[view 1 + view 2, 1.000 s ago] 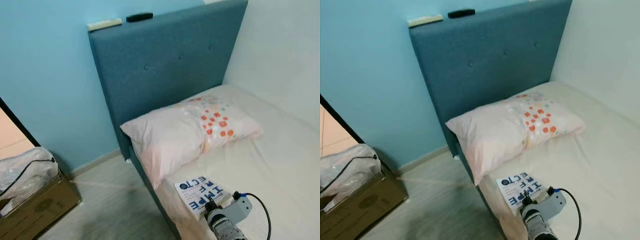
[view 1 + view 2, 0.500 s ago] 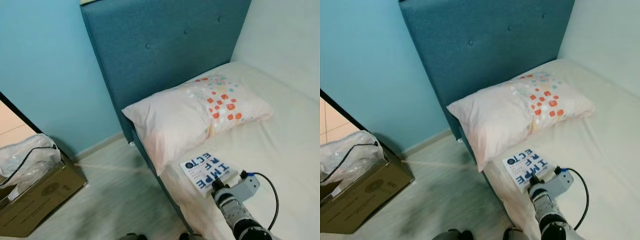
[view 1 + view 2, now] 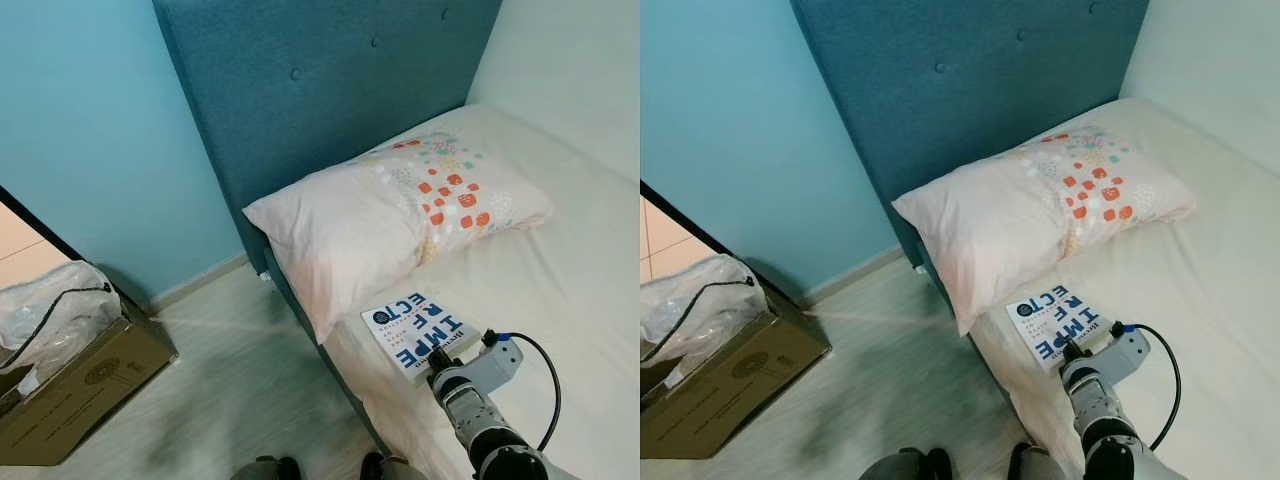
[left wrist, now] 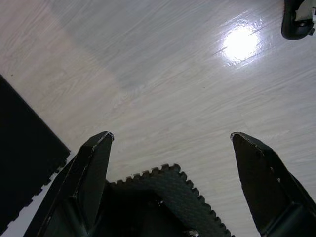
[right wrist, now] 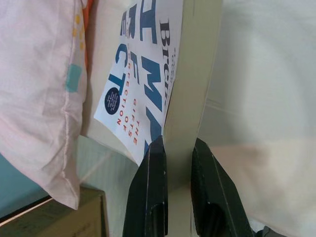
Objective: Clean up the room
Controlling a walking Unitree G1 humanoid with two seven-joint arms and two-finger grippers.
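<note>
Bed (image 3: 560, 270) first: its mattress carries a pillow (image 3: 390, 215) at the headboard end, and just below the pillow, near the mattress's floor-side edge, lies a book (image 3: 418, 332), cover up. Its long axis runs away from the right gripper (image 5: 173, 150), whose two fingers pinch the near edge of the page block. Left gripper (image 4: 170, 143) hangs over bare floor, fingers wide apart, so the right arm is nearer.

Right arm (image 3: 480, 420) stretched forward, silver, black cable looping off wrist. Right gripper (image 5: 177, 154) at book's (image 3: 418, 332) near edge, two black fingers (image 5: 150, 182) pinched on book corner. Left gripper (image 4: 170, 140) points down at floor (image 4: 163, 74), fingers wide apart, holding nothing.
</note>
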